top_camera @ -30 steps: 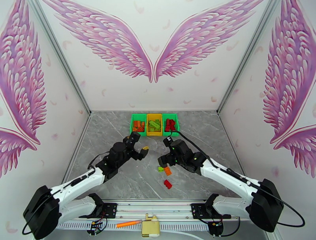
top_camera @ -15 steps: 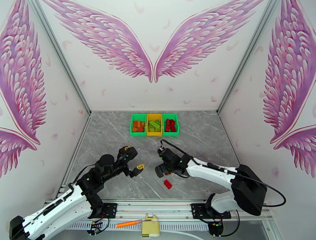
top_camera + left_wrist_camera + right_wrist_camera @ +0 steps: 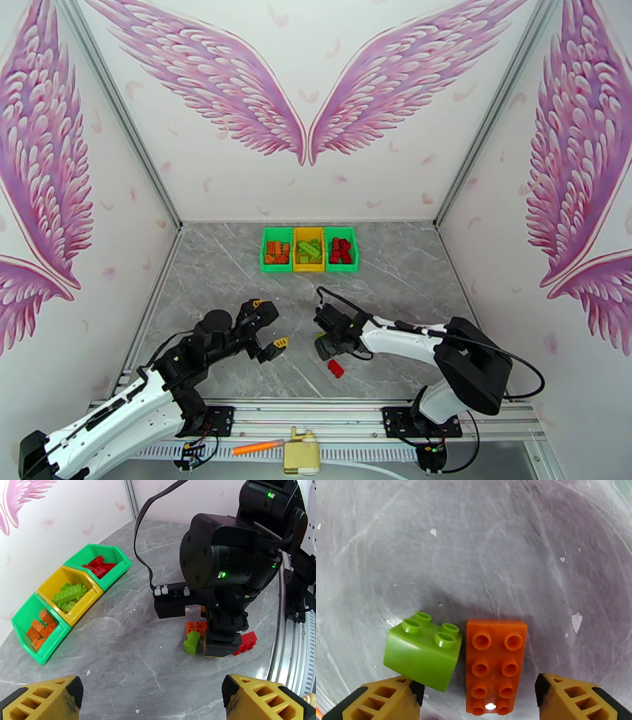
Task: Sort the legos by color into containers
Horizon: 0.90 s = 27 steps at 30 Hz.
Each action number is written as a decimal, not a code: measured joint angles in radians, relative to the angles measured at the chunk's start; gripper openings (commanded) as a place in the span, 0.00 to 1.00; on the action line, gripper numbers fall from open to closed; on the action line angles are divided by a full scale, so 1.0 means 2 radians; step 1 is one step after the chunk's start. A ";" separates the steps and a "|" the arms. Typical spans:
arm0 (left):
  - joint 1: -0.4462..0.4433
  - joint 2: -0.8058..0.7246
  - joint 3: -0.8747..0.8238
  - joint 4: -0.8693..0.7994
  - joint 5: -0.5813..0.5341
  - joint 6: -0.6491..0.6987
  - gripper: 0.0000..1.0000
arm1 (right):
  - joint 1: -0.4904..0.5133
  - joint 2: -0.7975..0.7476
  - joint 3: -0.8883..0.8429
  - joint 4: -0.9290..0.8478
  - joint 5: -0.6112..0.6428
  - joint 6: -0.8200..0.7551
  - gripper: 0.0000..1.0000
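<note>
The step in hand is a pick-up near the middle of the desk's (image 3: 221, 272) near edge. The right tool (image 3: 482, 701) hangs low over an orange brick (image 3: 495, 665), its fingers spread to either side and pinching nothing. A light green brick (image 3: 420, 655) lies just beside the orange one, close against the left finger. A red brick (image 3: 247, 641) sits close by, nearer the edge. The containers (image 3: 309, 268) stand in a row at the middle of the far edge, holding orange, green and red bricks in turn, so these three loose pieces look like the last to sort.

The next move, as I judge it, calls for closing on the orange brick's long sides alone. The green neighbour is so near that the left finger may catch or shove it, so a small shift or a slow squeeze seems wise. Then comes a lift and a carry to the container with orange bricks, at the left end of the row.

The left tool (image 3: 154, 701) hovers with fingers wide apart and empty, left of the middle toward the near edge.

The right tool's fingertips are cut off at the bottom of its own view, so contact with the green brick is uncertain. From above, the tool covers most of both bricks; from the left wrist, its finger hides part of the orange and red ones.
</note>
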 measured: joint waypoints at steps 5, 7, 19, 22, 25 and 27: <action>0.000 0.000 0.000 0.000 0.000 0.000 0.97 | 0.002 0.003 0.000 0.007 -0.002 0.006 0.62; 0.000 0.000 0.000 0.000 0.000 0.000 0.97 | 0.003 0.003 0.000 0.008 -0.003 0.007 0.58; 0.000 0.000 0.000 0.000 0.000 -0.002 0.97 | 0.005 0.002 -0.001 0.014 0.013 0.020 0.35; 0.000 0.000 -0.002 0.002 -0.002 -0.003 0.97 | 0.004 -0.005 -0.001 0.007 0.028 0.022 0.34; 0.000 0.000 -0.005 0.005 -0.002 -0.005 0.97 | 0.004 -0.027 -0.003 0.004 0.039 0.024 0.33; 0.000 0.000 -0.006 0.004 -0.003 -0.006 0.97 | 0.004 -0.049 -0.002 0.003 0.049 0.026 0.33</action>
